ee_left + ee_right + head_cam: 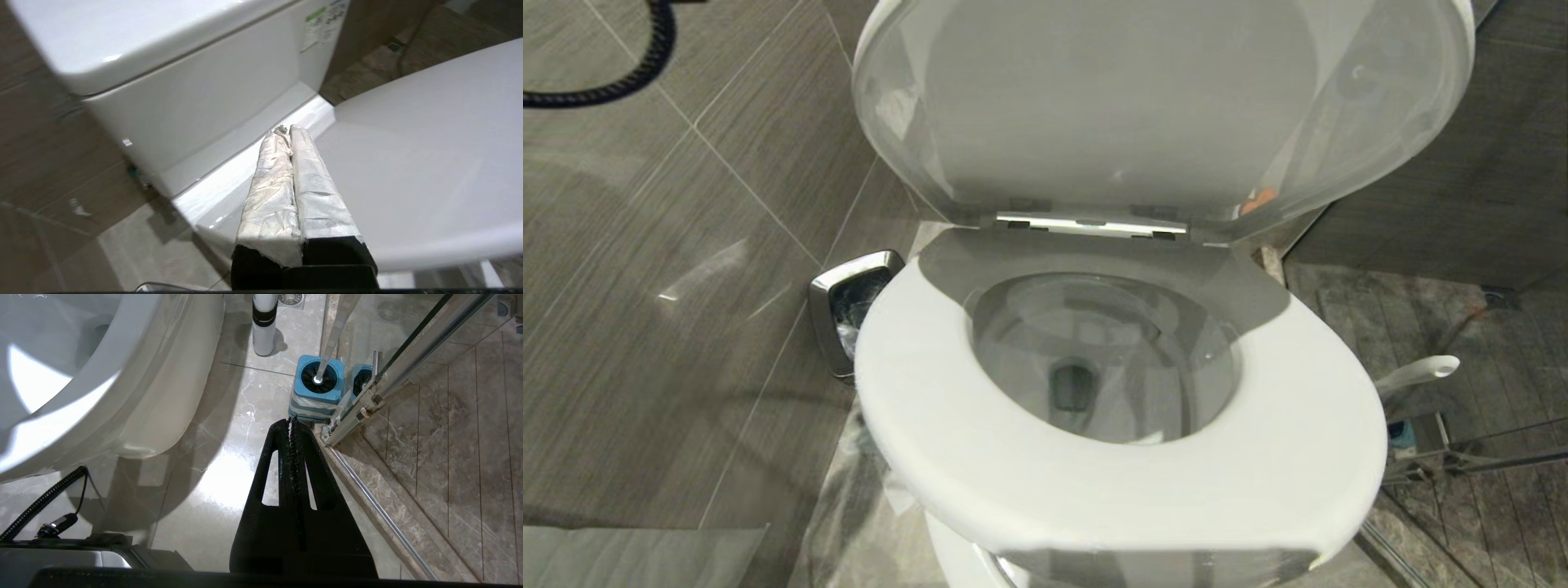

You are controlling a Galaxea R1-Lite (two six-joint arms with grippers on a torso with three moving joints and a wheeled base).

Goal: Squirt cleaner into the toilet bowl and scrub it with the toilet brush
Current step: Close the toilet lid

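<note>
Head view: I see toilet bowl, lid up, seat down, steel bin at its left. Toilet brush upright in blue holder w/ glass door rail right beside. Left claw closed, empty, nr cistern; right claw closed, empty, above floor.

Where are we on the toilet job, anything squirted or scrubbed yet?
Done: lid up, toilet bowl open; no teal cleaner visible in it. In hand: nothing; left gripper shut and empty by the tank, right gripper shut above the floor. Left: squirting, then scrubbing; toilet brush sits in its holder.
</note>
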